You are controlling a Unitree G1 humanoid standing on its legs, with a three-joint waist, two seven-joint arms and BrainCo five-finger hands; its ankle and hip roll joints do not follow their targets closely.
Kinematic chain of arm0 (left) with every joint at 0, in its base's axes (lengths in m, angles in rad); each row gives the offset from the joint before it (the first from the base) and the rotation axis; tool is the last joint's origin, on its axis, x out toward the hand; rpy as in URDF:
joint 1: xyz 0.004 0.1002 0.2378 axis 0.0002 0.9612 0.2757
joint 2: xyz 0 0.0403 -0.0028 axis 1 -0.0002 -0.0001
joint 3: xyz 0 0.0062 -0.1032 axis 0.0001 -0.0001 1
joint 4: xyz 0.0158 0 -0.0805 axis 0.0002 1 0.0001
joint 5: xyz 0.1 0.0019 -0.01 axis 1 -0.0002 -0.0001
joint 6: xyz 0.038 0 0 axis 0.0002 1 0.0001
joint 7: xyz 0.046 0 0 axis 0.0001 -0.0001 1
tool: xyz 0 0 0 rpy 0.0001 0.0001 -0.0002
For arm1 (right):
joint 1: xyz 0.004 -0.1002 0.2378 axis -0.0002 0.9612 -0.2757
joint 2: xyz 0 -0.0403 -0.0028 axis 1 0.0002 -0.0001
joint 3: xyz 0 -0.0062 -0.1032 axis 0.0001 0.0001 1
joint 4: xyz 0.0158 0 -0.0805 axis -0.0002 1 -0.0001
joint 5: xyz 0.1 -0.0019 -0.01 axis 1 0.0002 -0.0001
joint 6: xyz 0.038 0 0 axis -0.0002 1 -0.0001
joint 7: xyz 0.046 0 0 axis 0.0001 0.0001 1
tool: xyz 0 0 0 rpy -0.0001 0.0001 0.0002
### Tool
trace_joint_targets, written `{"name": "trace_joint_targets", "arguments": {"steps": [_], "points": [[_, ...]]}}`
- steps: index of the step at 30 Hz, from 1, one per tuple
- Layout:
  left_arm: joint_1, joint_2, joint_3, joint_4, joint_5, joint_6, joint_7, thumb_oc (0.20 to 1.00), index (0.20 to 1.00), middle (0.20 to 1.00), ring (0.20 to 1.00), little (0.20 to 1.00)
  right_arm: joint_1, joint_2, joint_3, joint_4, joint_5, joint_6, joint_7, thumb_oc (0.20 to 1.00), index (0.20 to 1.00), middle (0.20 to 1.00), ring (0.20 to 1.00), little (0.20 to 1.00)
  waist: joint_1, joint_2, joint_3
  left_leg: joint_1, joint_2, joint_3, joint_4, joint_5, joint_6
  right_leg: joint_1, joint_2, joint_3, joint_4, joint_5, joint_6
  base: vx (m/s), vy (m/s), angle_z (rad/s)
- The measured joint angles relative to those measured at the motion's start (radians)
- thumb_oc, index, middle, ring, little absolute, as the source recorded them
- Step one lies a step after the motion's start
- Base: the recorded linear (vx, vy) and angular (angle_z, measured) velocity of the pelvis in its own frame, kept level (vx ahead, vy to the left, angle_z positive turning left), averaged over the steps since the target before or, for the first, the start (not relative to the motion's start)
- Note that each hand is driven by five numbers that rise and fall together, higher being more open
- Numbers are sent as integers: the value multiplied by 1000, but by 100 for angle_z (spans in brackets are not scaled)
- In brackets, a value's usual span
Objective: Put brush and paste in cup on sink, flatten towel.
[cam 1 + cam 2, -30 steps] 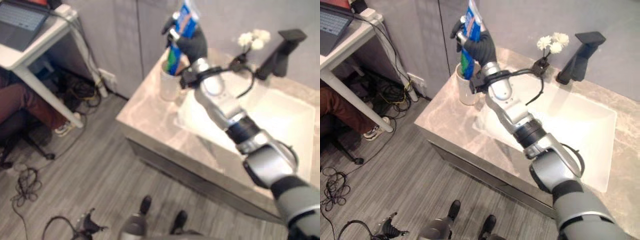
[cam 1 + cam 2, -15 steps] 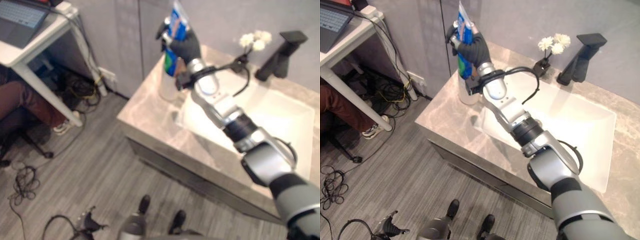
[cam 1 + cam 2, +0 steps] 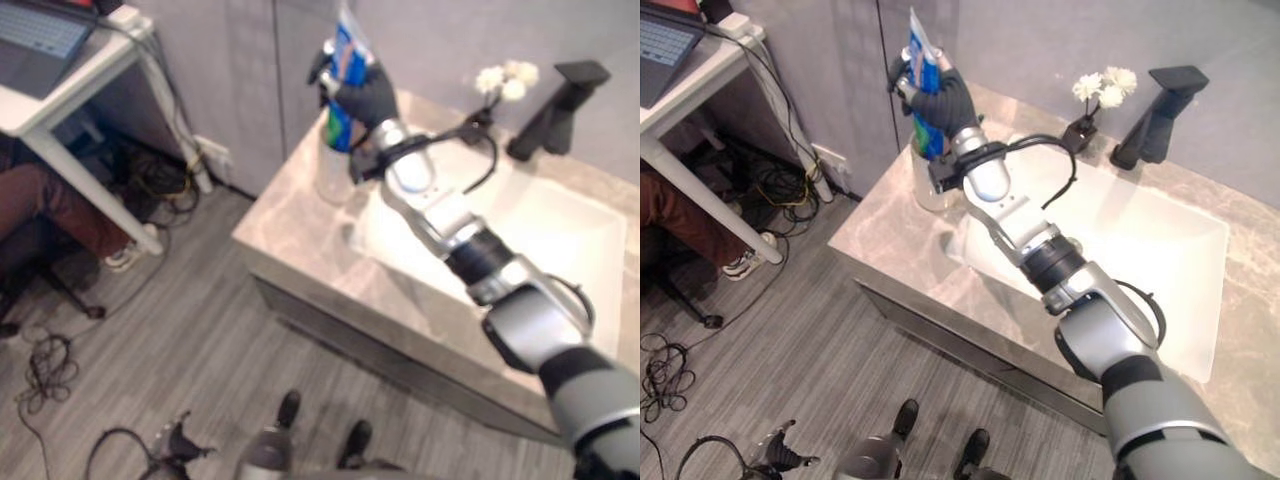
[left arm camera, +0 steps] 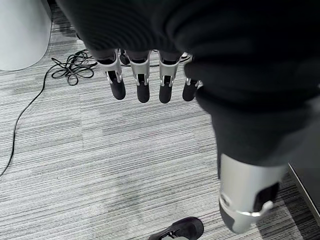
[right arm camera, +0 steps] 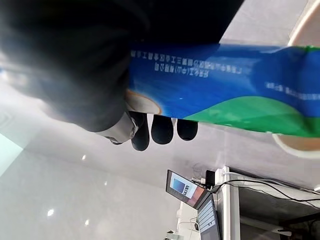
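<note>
- The right hand (image 3: 943,100), under its dark ribbed cover, has its fingers (image 5: 162,129) curled round one flat blue-and-green toothpaste tube (image 3: 924,82) with a glossy printed skin.
- The tube stands nearly upright: its long axis runs up and down, leaning slightly, the flattened crimped end pointing up toward the wall and the green lower end pointing down into the cup.
- One smooth white round cup (image 3: 923,184) stands on the counter, at the corner nearest the wall and just beside the basin; the tube's lower end sits at or inside its mouth, and whether it touches the bottom cannot be told.
- The beige marble-patterned sink counter (image 3: 885,235) is polished and veined, with one white rectangular basin (image 3: 1160,260) sunk into it.
- At the back of the counter stand one angular matte black tap (image 3: 1155,112) and one small dark vase of white flowers (image 3: 1095,95), the vase just beside the basin's far rim.
- The left hand (image 4: 145,75) hangs over grey wood-grain plank floor (image 4: 100,165), its silver, dark-tipped fingers straight and relaxed, holding nothing.
- To the left, well apart from the sink, one white table (image 3: 60,105) carries one open laptop (image 3: 40,35), and a person's leg in dark red cloth (image 3: 45,205) shows beneath it.
</note>
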Motion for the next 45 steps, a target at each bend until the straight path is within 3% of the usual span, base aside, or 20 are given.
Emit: {"name": "trace_joint_targets", "arguments": {"steps": [8,10,11,12,33,43,45], "points": [[-4,-1,1,1,0,11,17,1000,1000,1000,1000,1000,0,2,22,0,-6,3,1,200,200,200,200,200,-5,-3,-2,5,1,14,0,0,0,0,0,14,0,4,0,-4,8,-5],[-5,-2,0,1,0,11,17,1000,1000,1000,1000,1000,0,2,22,0,-6,3,1,310,310,310,310,310,-9,-5,-3,6,1,16,0,0,0,0,0,16,0,5,0,-5,3,-3],[-5,-2,0,1,0,12,17,1000,1000,1000,1000,1000,0,2,22,0,-6,3,1,849,849,849,849,849,-9,-5,-3,7,1,16,0,0,0,0,0,17,0,5,-1,0,0,0],[-5,-2,0,1,0,11,17,1000,1000,1000,1000,1000,0,2,22,0,-6,3,1,1000,1000,1000,1000,1000,-9,-5,-3,7,1,17,0,0,0,0,1,18,0,6,-1,0,0,0],[-33,-2,-1,4,-2,18,17,1000,1000,1000,1000,1000,-1,4,21,-15,-9,2,-6,1000,1000,1000,1000,1000,-14,-37,-24,11,2,26,0,0,0,-1,1,27,0,8,-2,-2,1,0],[-75,-6,-1,43,-2,20,18,1000,1000,1000,1000,1000,-41,-18,13,-123,-168,-6,-72,1000,1000,1000,1000,1000,-32,-48,-32,30,9,62,0,0,0,2,5,64,0,20,-4,-27,-17,-11],[-87,-7,-6,47,-2,20,18,1000,1000,1000,1000,1000,-41,-60,-51,-220,-244,-19,-99,1000,1000,1000,1000,1000,-42,-51,-34,44,10,72,0,0,0,11,6,74,0,24,-4,-27,-18,-11]]}}
